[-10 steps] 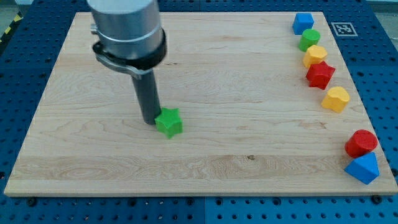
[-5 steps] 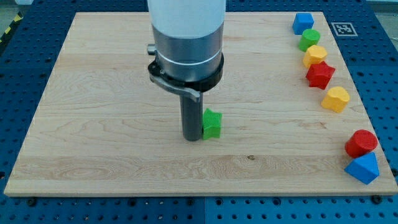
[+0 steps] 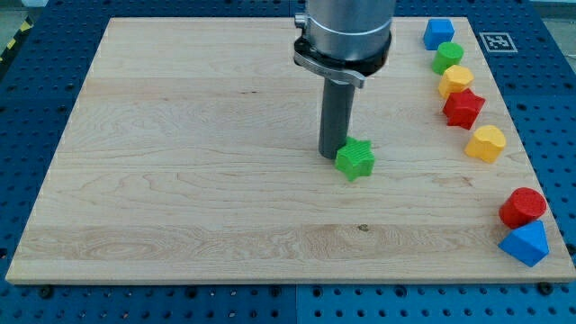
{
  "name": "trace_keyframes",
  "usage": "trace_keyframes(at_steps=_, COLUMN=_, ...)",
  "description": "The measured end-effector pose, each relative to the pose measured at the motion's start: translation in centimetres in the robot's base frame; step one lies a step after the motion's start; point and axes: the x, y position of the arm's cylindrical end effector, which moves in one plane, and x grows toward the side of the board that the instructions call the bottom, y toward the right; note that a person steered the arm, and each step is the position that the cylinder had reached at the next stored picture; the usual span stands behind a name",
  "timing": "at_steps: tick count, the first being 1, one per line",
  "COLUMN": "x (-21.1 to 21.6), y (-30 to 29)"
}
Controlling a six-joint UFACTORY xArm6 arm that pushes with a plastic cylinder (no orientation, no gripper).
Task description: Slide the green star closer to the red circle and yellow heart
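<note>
Partly hidden, my tip [image 3: 332, 157] behind green star [image 3: 355, 159], contact unclear.

The robot arm [image 3: 346, 27] comes in from the view's top as a big round tube. Its upper part is smooth grey metal with a soft shine. Below that sits a wide black band, like a thick ring going all the way round. A thin silver clip or bracket [image 3: 326, 65] hugs the lower edge of that ring and sticks out a little at the side. Out of the bottom comes a straight dark grey rod [image 3: 336, 112], much thinner than the tube. It is plain and round, and my tip [image 3: 330, 156] is its flat end.
</note>
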Motion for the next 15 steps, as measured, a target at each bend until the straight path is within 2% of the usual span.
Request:
trace_keyframes(at_steps=4, x=4.6, y=3.3)
trace_keyframes(at_steps=7, x=2.8, y=8.3)
trace_keyframes(at_steps=9, x=-0.8, y=11.9)
trace_keyframes(at_steps=10, x=-1.0, y=13.1)
trace_keyframes(at_steps=12, x=1.4, y=13.1)
trace_keyframes(at_steps=15, x=2.8, y=7.6)
